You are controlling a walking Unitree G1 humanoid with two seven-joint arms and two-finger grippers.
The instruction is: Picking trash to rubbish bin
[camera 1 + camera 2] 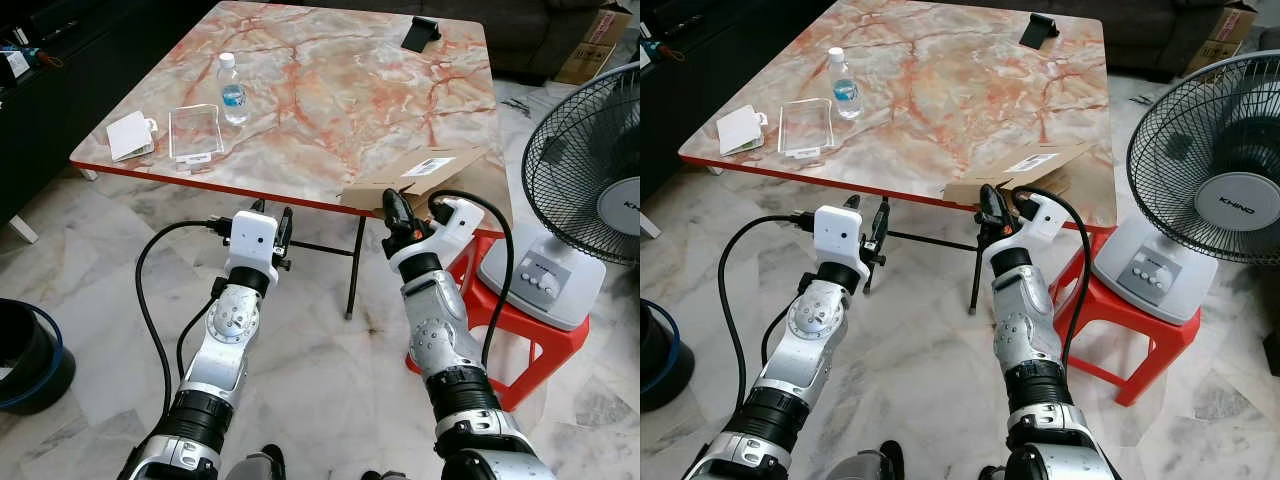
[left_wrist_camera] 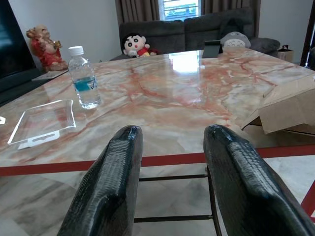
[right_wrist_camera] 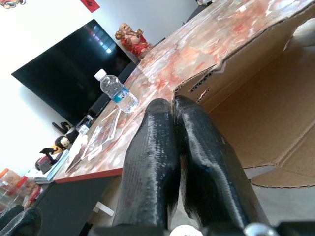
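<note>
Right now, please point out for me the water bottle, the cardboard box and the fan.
water bottle (image 1: 232,92), left eye view, on its blue label.
cardboard box (image 1: 420,175), left eye view, on its top flap, near the white label.
fan (image 1: 1225,160), right eye view, on the wire grille.

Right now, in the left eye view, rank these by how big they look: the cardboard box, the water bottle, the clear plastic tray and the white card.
1. cardboard box
2. clear plastic tray
3. white card
4. water bottle

Card and bottle look close; I'm unsure of their order.
</note>
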